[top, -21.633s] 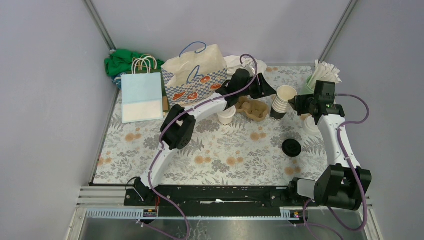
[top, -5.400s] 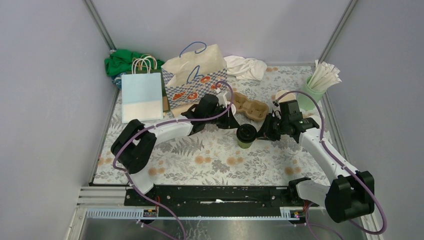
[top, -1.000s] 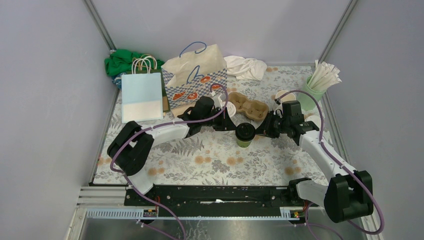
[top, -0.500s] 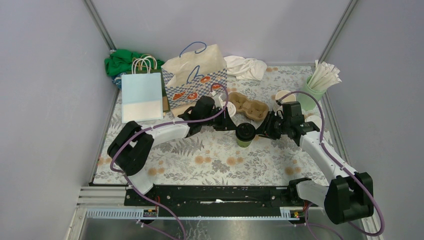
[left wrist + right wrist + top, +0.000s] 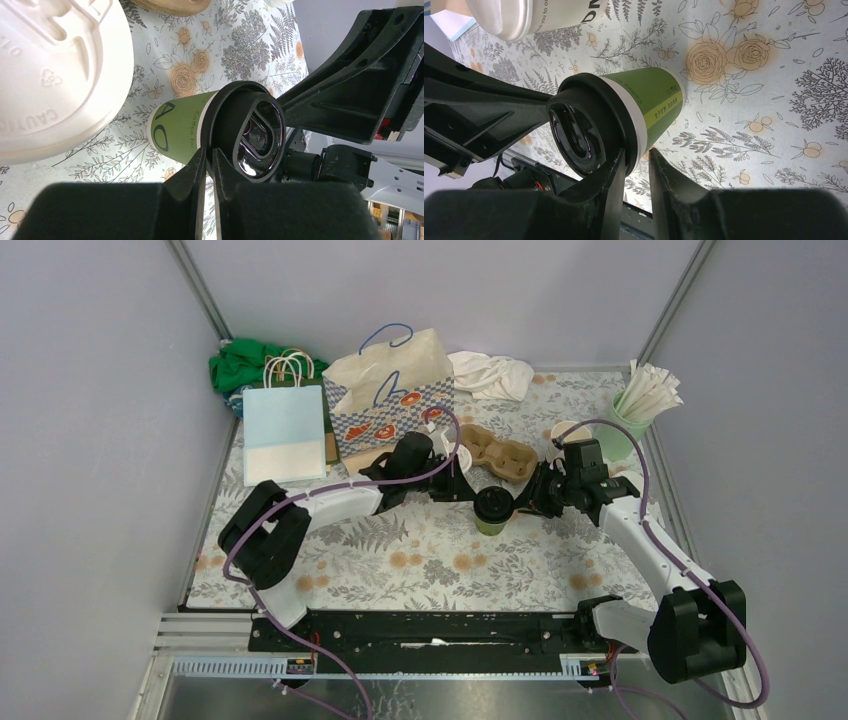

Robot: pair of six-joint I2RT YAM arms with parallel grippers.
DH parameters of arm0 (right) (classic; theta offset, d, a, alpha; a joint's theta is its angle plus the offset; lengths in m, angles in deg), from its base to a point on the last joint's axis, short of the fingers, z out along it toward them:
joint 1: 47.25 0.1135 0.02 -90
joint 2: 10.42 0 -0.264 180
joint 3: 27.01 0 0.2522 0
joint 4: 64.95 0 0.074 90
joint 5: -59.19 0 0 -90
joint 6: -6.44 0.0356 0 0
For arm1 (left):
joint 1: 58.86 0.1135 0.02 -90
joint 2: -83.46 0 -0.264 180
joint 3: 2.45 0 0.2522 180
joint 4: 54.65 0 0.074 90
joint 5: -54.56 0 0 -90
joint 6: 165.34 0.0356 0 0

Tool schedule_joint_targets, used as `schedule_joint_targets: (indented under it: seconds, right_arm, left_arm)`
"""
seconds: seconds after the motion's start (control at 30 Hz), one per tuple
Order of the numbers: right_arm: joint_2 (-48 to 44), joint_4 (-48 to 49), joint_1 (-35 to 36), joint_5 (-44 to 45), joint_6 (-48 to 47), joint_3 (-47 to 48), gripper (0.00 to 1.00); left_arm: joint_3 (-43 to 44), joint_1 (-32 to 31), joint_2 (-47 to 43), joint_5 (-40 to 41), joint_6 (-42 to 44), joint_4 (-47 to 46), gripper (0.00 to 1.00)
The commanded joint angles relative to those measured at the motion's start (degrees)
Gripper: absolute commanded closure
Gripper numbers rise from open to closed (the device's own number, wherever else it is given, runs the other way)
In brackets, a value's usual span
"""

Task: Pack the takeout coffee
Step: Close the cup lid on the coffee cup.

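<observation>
Item: green cup, being capped. Left fingers pinching black lid rim; right fingers slightly parted astride it. Loading into carrier remaining.

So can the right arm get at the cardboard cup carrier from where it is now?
Probably yes. The right gripper sits at the black lid of the green cup, and the cardboard carrier lies just beyond, seemingly unobstructed. The left gripper, also at that lid, is off to one side.

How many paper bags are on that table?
At least 3: a pale blue bag at the far left, a green and brown one showing behind it, a patterned bag just right of them. Others may hide behind.
</observation>
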Motion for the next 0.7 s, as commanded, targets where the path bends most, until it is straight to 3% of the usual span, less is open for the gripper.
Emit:
schedule_joint_targets:
  seconds: [0.0, 0.33, 0.67]
  right_arm:
    - [1.63, -4.29, 0.60, 1.01, -1.63, 1.77, 0.67]
    - [2.19, -5.55, 0.91, 0.50, -1.98, 4.80, 0.67]
    - [2.02, -7.50, 1.04, 0.66, -2.64, 7.80, 0.65]
  left_arm:
    - [2.22, -0.91, 1.23, -1.23, 0.65, 0.14, 0.87]
    - [3.26, -0.84, -1.27, 1.19, 1.71, 2.66, 0.83]
    - [6.09, -0.83, -2.94, 4.84, 4.35, 7.75, 0.70]
